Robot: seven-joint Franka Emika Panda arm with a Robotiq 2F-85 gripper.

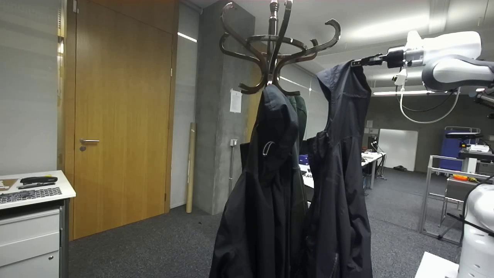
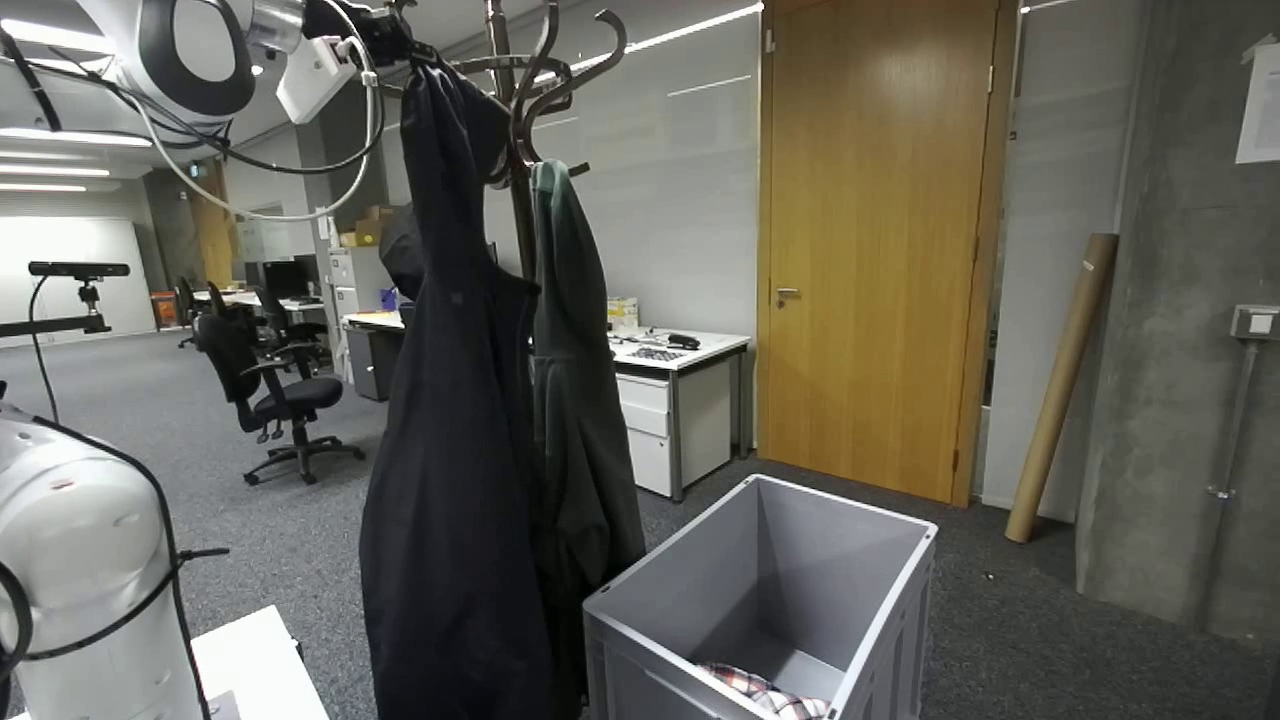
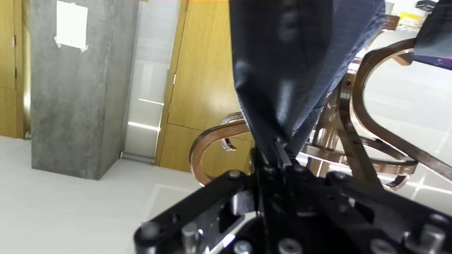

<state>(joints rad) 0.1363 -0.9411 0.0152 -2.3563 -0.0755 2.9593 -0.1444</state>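
Grey carpet point(image 1: 146, 251) underfoot in both exterior views. Behind, a concrete pillar point(image 1: 216, 116) and a wooden door point(image 1: 123, 96), closed, with a white desk point(image 1: 66, 183) near the latter. White robot arm point(image 1: 451, 48), extended at about the height of a dark brown coat stand point(image 1: 269, 73), glossy and curved. Long navy jacket point(image 1: 343, 166), suspended just beside the stand, its hood point(image 1: 345, 79) uppermost and apart from the curved top in an exterior view; contact between the lower folds and the neighbouring garments impossible to tell. On the stand, a dark coat point(image 1: 251, 208) and a dark green garment point(image 2: 580, 400), also hanging. Near them, a grey crate point(image 2: 835, 545), open-topped and rectangular. Farther back, a black office chair point(image 2: 295, 395). Beside the pillar, a brown tube point(image 1: 191, 170), leaning. Black gripper point(image 1: 356, 63), roughly level at the arm's end: jaws tight together, pinching the peak of the hood, fabric caught between the fingers point(image 3: 283, 157) in the wrist view. Inside the crate, rumpled plaid cloth point(image 2: 765, 690). On the pillar, a taped white paper point(image 1: 236, 101).
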